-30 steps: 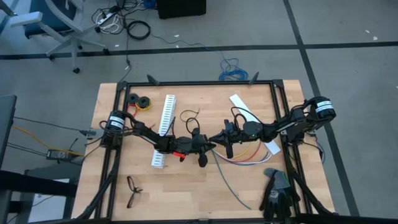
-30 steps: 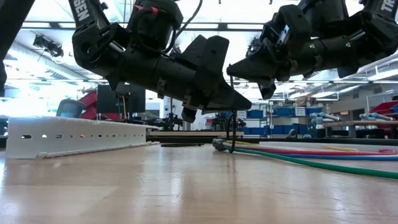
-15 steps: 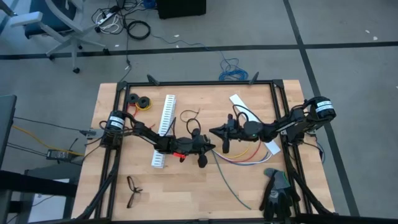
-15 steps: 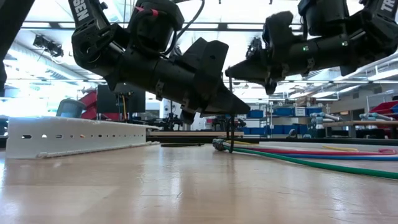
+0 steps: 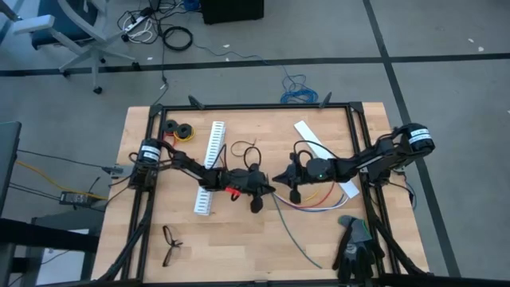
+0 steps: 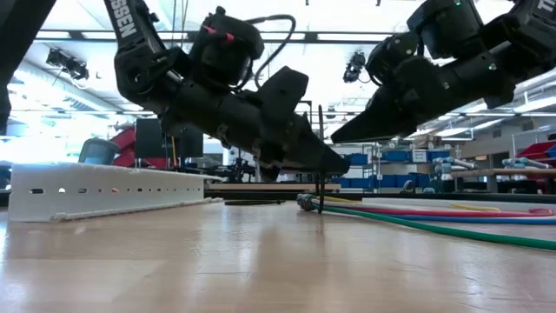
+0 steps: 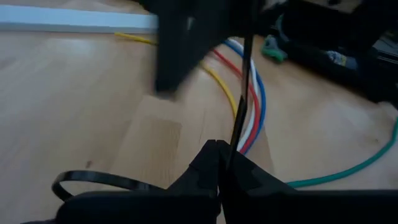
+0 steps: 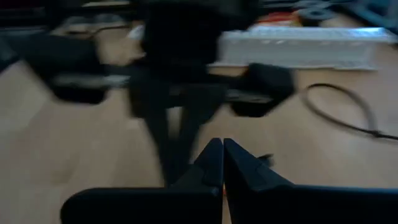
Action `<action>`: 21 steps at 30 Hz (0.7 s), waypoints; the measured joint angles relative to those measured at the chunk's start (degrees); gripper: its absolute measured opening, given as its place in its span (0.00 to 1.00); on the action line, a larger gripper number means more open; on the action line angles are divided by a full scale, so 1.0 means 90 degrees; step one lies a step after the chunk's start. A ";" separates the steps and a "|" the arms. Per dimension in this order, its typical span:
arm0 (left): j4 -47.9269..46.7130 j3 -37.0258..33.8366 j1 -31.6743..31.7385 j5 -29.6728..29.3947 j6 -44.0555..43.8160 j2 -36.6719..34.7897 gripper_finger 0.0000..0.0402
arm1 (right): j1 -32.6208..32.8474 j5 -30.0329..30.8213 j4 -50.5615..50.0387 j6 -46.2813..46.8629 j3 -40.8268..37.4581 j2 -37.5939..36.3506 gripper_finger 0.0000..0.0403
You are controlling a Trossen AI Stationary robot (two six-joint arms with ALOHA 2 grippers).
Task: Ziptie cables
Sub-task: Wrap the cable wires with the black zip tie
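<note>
The left wrist view is showing the left gripper with its fingers pressed together on a thin black ziptie, which is running from the fingertips away toward the cables; those red, yellow, blue and white wires are curving across the wood just beyond the tips. In the high view, the left gripper is sitting at the centre of the frame, and the right gripper is pointing at it from the right, the two tips almost meeting over the near end of the cables, which are fanning out toward the lower right of the frame. The right wrist view is showing the right gripper with its fingers closed flat against each other; whether anything is pinched between them cannot be told. In the low view, both grippers are hanging just above the table, and the ziptie is standing upright below the left gripper, its lower end by the cable ends. Around them in the high view, one long white slotted strip is lying left of centre under the left arm, one loose loop of dark wire is lying above the grippers, one pair of black glasses is resting at the lower left, one pair of dark gloves at the lower right, two small rolls of tape at the upper left, and one white flat strip is lying under the right arm.
</note>
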 joint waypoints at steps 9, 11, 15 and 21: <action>0.0127 0.0015 0.0333 0.0611 0.0096 0.0000 0.02 | -0.0031 -0.0183 -0.0163 -0.0200 0.0060 0.0015 0.14; 0.0177 0.0015 0.0345 0.0611 0.0103 0.0000 0.02 | -0.0080 -0.0186 -0.0086 -0.0181 0.0154 0.0015 0.18; 0.0272 0.0017 0.0350 0.0609 0.0123 0.0000 0.02 | -0.0223 -0.0183 -0.0362 0.0031 0.0469 0.0017 0.23; 0.0398 0.0017 0.0352 0.0588 0.0128 0.0000 0.02 | -0.0382 -0.0578 -0.1372 0.0443 0.0914 0.0022 0.23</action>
